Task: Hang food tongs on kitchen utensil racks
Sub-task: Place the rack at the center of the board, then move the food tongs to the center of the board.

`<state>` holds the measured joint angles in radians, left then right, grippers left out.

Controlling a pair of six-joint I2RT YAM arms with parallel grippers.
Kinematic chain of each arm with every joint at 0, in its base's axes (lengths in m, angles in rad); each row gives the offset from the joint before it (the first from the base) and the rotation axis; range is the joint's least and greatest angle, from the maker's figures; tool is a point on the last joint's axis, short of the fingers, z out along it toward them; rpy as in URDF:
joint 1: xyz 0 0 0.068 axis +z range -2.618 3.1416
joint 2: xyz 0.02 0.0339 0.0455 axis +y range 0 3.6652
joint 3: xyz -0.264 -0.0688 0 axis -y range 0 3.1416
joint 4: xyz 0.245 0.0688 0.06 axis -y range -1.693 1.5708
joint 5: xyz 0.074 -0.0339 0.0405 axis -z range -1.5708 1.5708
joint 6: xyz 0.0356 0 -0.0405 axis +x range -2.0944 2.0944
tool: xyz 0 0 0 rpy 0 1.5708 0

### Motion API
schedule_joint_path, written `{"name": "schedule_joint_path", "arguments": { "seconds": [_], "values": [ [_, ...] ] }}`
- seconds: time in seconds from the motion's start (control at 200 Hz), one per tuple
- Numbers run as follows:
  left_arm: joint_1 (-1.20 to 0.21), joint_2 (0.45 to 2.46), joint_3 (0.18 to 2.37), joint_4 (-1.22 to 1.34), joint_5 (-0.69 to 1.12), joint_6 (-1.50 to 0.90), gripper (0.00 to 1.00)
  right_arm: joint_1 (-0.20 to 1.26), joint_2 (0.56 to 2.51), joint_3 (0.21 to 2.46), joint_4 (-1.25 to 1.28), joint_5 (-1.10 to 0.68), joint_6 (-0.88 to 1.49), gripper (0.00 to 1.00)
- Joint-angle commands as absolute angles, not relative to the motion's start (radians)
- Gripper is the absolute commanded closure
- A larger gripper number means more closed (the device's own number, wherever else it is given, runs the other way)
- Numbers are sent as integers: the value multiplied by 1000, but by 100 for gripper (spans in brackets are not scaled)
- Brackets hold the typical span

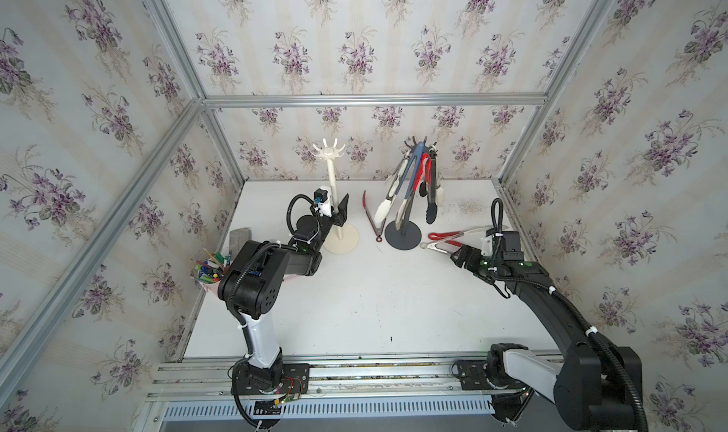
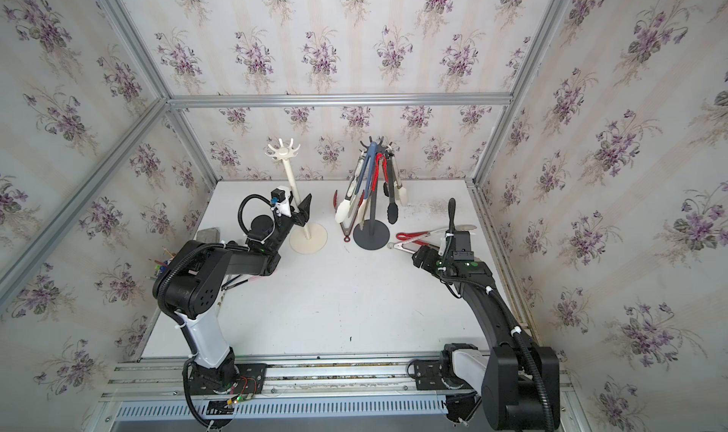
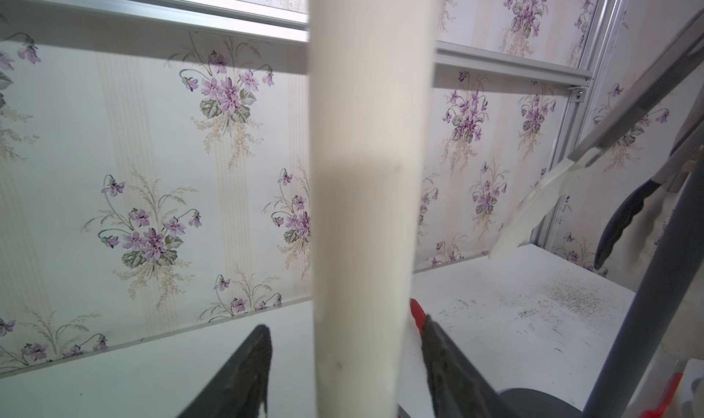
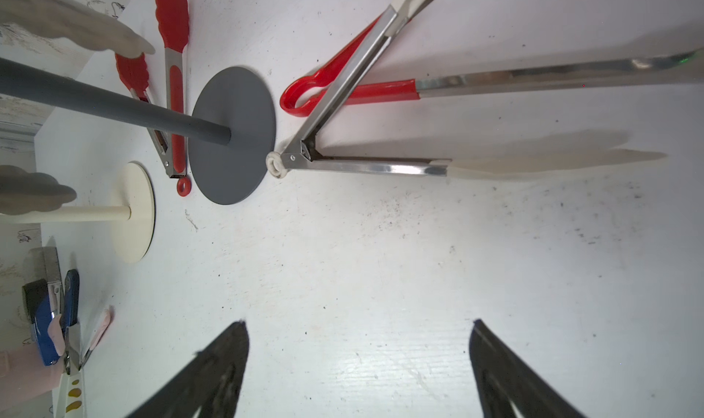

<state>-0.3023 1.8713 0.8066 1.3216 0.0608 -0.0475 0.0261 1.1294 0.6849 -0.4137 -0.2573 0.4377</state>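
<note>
Upright cream rack (image 1: 333, 182), tong-laden grey rack (image 1: 402, 235)

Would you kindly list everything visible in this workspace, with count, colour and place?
cream rack: one, cream-white, back left, hooks bare
grey rack: one, dark grey, right of the cream rack
hanging tongs: several, blue, red, black, white-tipped, on the grey rack's hooks
red-tipped tongs: one, red and steel, flat between the bases
red-handled tongs: one, flat right of the grey base
white-tipped tongs: one, steel, crossing the red-handled tongs
pen cup: one, left edge
grey block: one, behind the pen cup
table: one, white
left gripper: black, open, astride the cream rack's pole
right gripper: black, open, near the white-tipped tongs
</note>
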Motion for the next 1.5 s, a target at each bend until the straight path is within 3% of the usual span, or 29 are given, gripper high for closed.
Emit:
{"name": "schedule_joint_path", "arguments": {
  "seconds": [0.0, 0.14, 0.48, 0.739, 0.939, 1.119, 1.369, 1.499],
  "values": [
    [-301, 1855, 797, 1384, 44, -66, 19, 24, 1132, 692, -381, -257, 434, 10],
    [-302, 1812, 768, 1382, 20, -79, 1, 25, 1131, 692, -378, -264, 434, 10],
    [-302, 1603, 643, 1260, -49, -88, 1, 20, 1119, 689, -374, -292, 439, 10],
    [-323, 1294, 585, 843, -76, -120, 2, 20, 1098, 667, -357, -338, 452, 10],
    [-347, 1055, 539, 525, -10, -215, 15, 20, 1088, 658, -350, -354, 442, 10],
    [-354, 918, 491, 374, 19, -386, 51, 20, 1086, 669, -344, -366, 428, 10],
    [-392, 1004, 480, 412, 126, -595, 94, 20, 1085, 674, -342, -370, 409, 11],
    [-462, 1084, 471, 526, 90, -663, 100, 20, 1072, 672, -352, -363, 395, 11]
  ]
}}
